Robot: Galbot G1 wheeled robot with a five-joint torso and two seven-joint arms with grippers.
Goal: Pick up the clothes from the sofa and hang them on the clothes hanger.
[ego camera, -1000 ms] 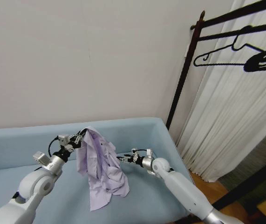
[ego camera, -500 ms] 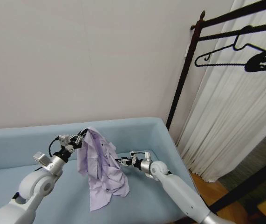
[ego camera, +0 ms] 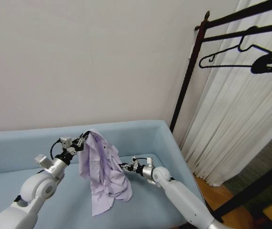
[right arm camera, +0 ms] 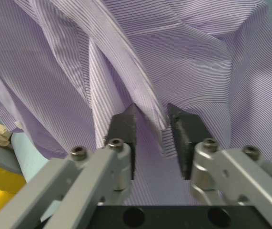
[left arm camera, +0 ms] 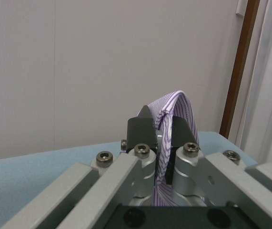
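Pale-blue sofa [ego camera: 145, 136] against a plain wall. 1 purple striped shirt [ego camera: 102, 174] hangs above the seat, top fold clamped tight in left gripper [ego camera: 82, 139]. Right gripper [ego camera: 125, 167] at the shirt's side, jaws part-open around a fold. 1 dark rack [ego camera: 187, 76], 2 hangers [ego camera: 226, 66], white curtain [ego camera: 243, 129] to the right.

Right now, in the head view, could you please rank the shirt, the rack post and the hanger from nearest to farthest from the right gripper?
1. Shirt: at the right gripper, a fold between its jaws.
2. Rack post: off to its right.
3. Hanger: high on the right.
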